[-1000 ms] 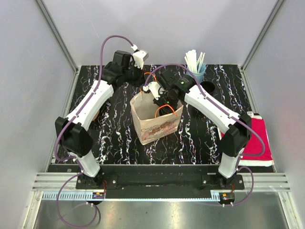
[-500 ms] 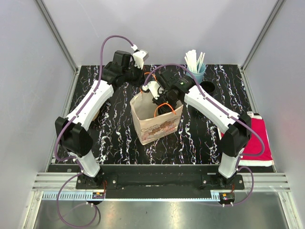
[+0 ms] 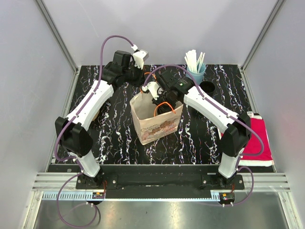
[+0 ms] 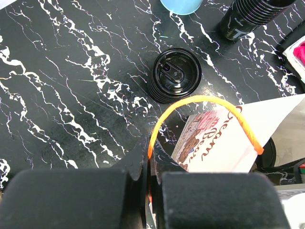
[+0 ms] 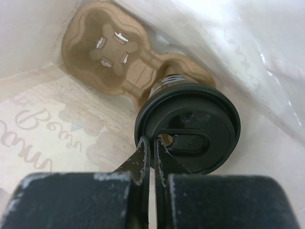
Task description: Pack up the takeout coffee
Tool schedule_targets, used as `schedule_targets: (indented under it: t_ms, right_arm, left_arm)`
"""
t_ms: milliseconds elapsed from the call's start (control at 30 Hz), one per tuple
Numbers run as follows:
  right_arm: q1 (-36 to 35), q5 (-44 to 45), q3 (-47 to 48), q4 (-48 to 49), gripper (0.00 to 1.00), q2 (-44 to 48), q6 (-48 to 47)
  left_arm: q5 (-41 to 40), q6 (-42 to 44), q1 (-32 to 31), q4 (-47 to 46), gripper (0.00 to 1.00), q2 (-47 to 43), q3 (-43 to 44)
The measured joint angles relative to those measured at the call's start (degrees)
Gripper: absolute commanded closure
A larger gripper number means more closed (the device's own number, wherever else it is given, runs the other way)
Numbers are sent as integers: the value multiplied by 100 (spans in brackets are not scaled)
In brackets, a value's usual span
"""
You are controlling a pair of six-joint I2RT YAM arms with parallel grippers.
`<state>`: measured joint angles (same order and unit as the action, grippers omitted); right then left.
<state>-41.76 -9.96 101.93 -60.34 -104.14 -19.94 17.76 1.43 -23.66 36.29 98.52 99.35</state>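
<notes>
A printed paper bag (image 3: 157, 125) stands open at mid table. My left gripper (image 3: 143, 80) is behind it, shut on the bag's orange handle (image 4: 205, 99); in the left wrist view the gripper (image 4: 149, 155) pinches the cord where it meets the bag (image 4: 214, 143). My right gripper (image 3: 159, 98) reaches down into the bag. In the right wrist view it (image 5: 152, 143) is shut on the rim of the black lid of the coffee cup (image 5: 190, 133). The cup stands in a brown cardboard carrier (image 5: 114, 62) at the bag's bottom.
A stack of black lids (image 4: 174, 75) lies behind the bag. A blue cup of white sticks (image 3: 195, 67) and a stack of black cups (image 3: 207, 87) stand at the back right. A red cloth (image 3: 257, 138) lies at the right edge.
My right arm has shifted very slightly to the left with the gripper still in the bag. The left arm and the bag have not moved.
</notes>
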Motion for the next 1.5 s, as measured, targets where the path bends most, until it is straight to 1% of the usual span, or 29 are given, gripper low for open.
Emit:
schedule_targets:
  t_ms: [1500]
  right_arm:
    - [-2,0,-299,308,100,0,-70]
  left_arm:
    - [0,0,-79,2,100,0,0]
